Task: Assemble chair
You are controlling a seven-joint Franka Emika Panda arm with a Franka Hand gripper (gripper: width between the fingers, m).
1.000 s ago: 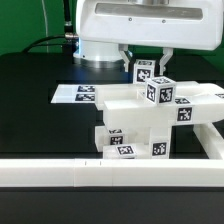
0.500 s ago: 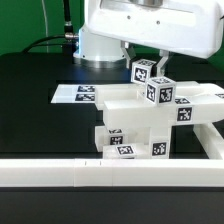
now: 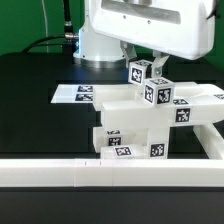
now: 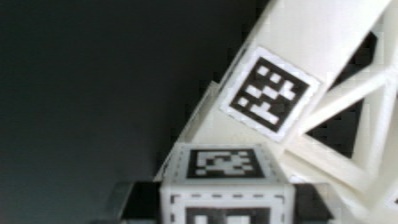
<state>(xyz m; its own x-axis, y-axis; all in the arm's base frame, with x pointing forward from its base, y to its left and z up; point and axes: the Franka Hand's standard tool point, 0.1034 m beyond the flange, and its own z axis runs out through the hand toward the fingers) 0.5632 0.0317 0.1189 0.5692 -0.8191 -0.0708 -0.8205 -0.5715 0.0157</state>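
In the exterior view the partly joined chair [image 3: 140, 125], chunky white pieces with black-and-white tags, stands just behind the front rail. Over its upper right part my gripper [image 3: 147, 62] is shut on a small white tagged chair piece [image 3: 141, 73], which sits against the assembly's top. In the wrist view that chair piece [image 4: 222, 168] fills the gap of my gripper [image 4: 224, 205], with a dark finger [image 4: 150, 198] pressed on each side. Behind it a long white bar [image 4: 272, 92] with a tag runs slantwise.
The marker board [image 3: 78, 93] lies flat on the black table at the exterior view's left, behind the chair. A long low white border rail [image 3: 70, 173] runs along the front and turns back at the exterior view's right [image 3: 214, 143]. The robot's white base [image 3: 100, 45] stands behind.
The gripper and the held piece have turned in place. The jaws stay shut on it.
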